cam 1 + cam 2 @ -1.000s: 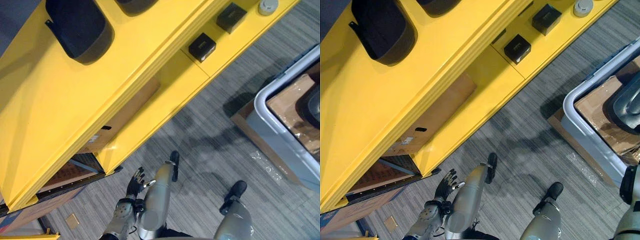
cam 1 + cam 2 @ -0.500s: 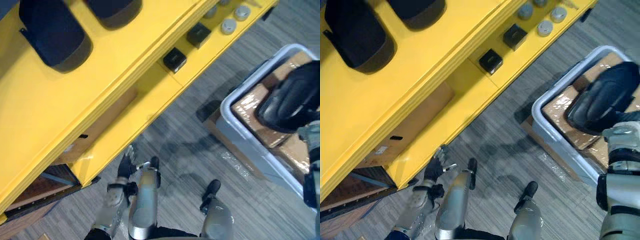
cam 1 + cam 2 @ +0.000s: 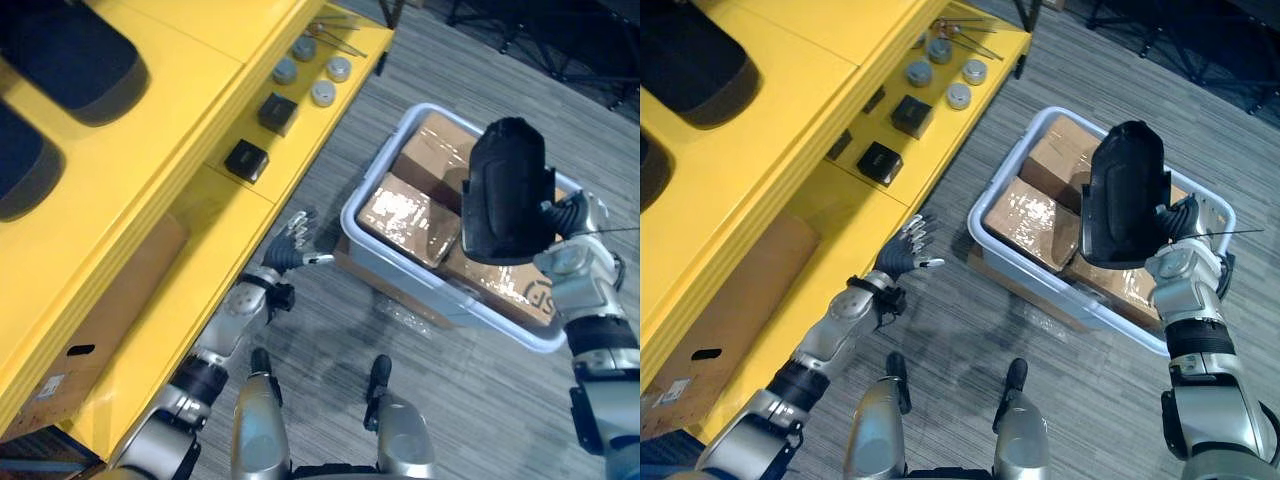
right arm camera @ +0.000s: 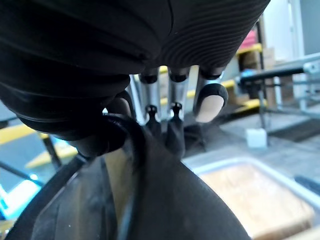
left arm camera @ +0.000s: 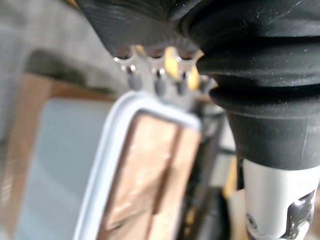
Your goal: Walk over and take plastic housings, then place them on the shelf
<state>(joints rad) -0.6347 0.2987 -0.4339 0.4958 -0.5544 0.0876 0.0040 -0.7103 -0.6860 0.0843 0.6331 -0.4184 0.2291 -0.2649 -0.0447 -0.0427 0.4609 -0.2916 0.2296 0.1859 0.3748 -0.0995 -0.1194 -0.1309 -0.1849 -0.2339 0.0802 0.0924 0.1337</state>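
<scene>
Housing status, left eye view: the black plastic housing (image 3: 508, 185) is held upright in the air over the grey bin (image 3: 400, 268), clear of the cardboard boxes (image 3: 405, 215) packed inside. The right hand (image 3: 568, 222) has it by one side edge only, fingers curled onto that edge. The yellow shelf (image 3: 150, 150) stands close on the robot's left, with two other dark housings (image 3: 75, 60) lying on its top level. Judged hazard: a tall part gripped at one edge may swing or slip free during the turn and walk to the shelf, dropping onto the boxes or the floor.

Right eye view: the left hand (image 3: 900, 260) is empty, fingers spread, hanging just beside the front of the lower ledge (image 3: 830, 212). That ledge carries small black boxes (image 3: 878, 160) and grey round discs (image 3: 919, 72). Judged hazard: the left arm could brush the ledge front as the body rotates. A housing carried across too low could sweep those small items off.

Left wrist view: the straight fingers (image 5: 159, 82) point toward the bin's pale rim and a box; nothing is held. Judged hazard: the bin sits near the robot's standing place, and a careless step could catch it.

Right wrist view: the fingers lie down over the housing's dark curved wall. I cannot tell how firmly the thumb backs them. Judged hazard: on a smooth rounded surface, a weak opposing grip would let the part rotate in the hand, so it would reach the shelf tilted and foul the housings already there.
</scene>
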